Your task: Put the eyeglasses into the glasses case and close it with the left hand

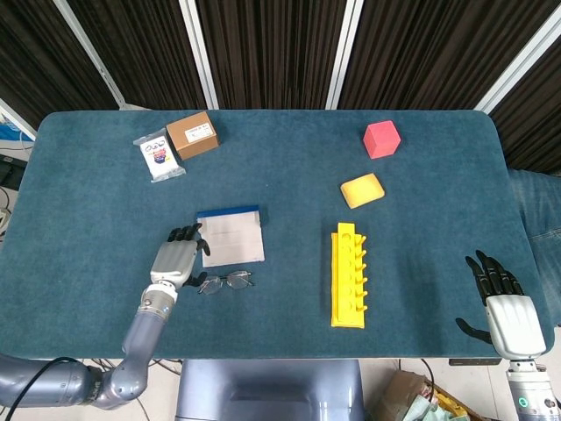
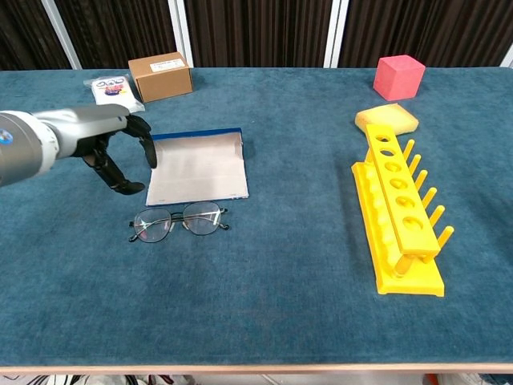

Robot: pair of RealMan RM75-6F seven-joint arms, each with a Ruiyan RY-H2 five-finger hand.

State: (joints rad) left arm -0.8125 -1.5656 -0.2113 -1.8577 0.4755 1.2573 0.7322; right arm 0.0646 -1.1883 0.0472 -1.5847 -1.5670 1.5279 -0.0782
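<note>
Thin wire-framed eyeglasses [image 1: 225,281] [image 2: 178,222] lie flat on the blue table, just in front of the open glasses case [image 1: 231,236] [image 2: 197,167], whose pale inside faces up and whose blue lid edge is at the far side. My left hand [image 1: 178,257] [image 2: 122,149] hovers at the case's left edge, above and left of the glasses, with its fingers spread and nothing in them. My right hand [image 1: 501,305] hovers far off at the table's front right corner, fingers apart and empty; the chest view does not show it.
A yellow peg rack [image 1: 348,275] [image 2: 397,214] stands right of the case. Behind it are a yellow sponge [image 1: 362,189] [image 2: 386,119] and a pink cube [image 1: 382,139] [image 2: 398,77]. A brown box [image 1: 192,134] [image 2: 160,75] and a white packet [image 1: 159,156] [image 2: 112,91] sit at the back left.
</note>
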